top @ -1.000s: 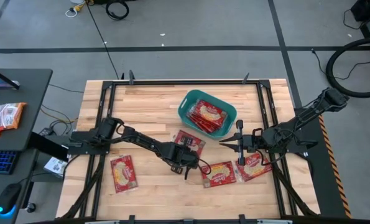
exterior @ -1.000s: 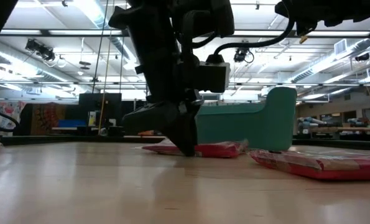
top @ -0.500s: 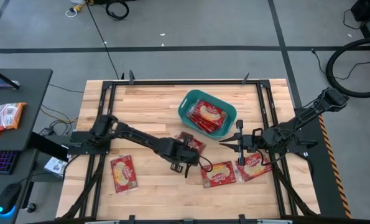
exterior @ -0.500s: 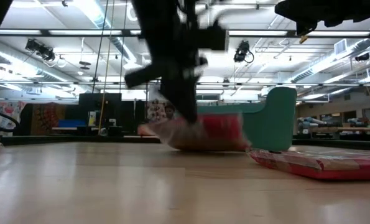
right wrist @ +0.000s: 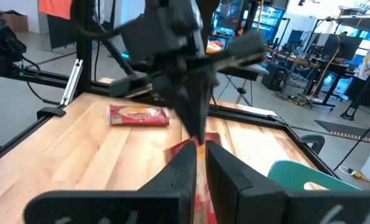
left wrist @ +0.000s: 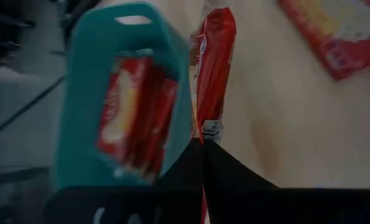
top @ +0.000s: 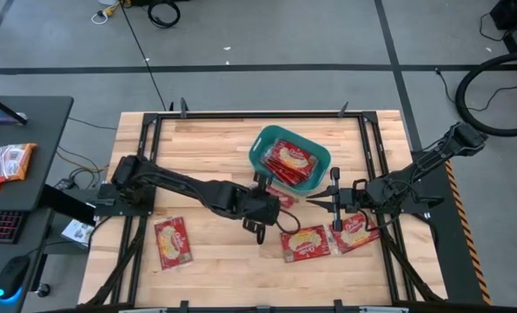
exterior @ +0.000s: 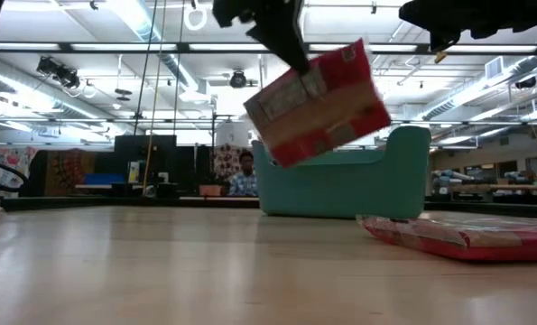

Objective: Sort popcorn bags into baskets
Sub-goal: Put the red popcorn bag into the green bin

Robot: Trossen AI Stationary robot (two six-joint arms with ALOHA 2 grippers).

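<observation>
Left gripper (top: 262, 202) is clamped on a bag (exterior: 318, 102), pinching it by one edge so it hangs tilted, clear of the table (top: 206, 152). Low view shows it up in the air in front of the tub (exterior: 345, 181); overhead puts it just beside the tub's near rim, not over the opening yet. My guess: held by the edge so it can drop flat into the tub once carried across.

Right gripper (top: 314, 199) waits on the table's right side, fingers pressed together w/ nothing between them, pointing toward the tub. It sits right by two bags, prob. parked until its turn.

Count, overhead:
- 1 tub, teal, middle-back of table.
- Bags in tub (top: 291, 163): red stack; at least 2, exact no. can't tell.
- 1 bag in the left gripper.
- 2 bags on table front-right, touching or nearly: one (top: 307, 243), another (top: 355, 236) partly under the right arm.
- 1 bag front-left (top: 173, 242), well apart from the rest.

So 3 loose on the table, 1 in transit. A person (exterior: 244, 177) sits far off behind the table, not involved.
</observation>
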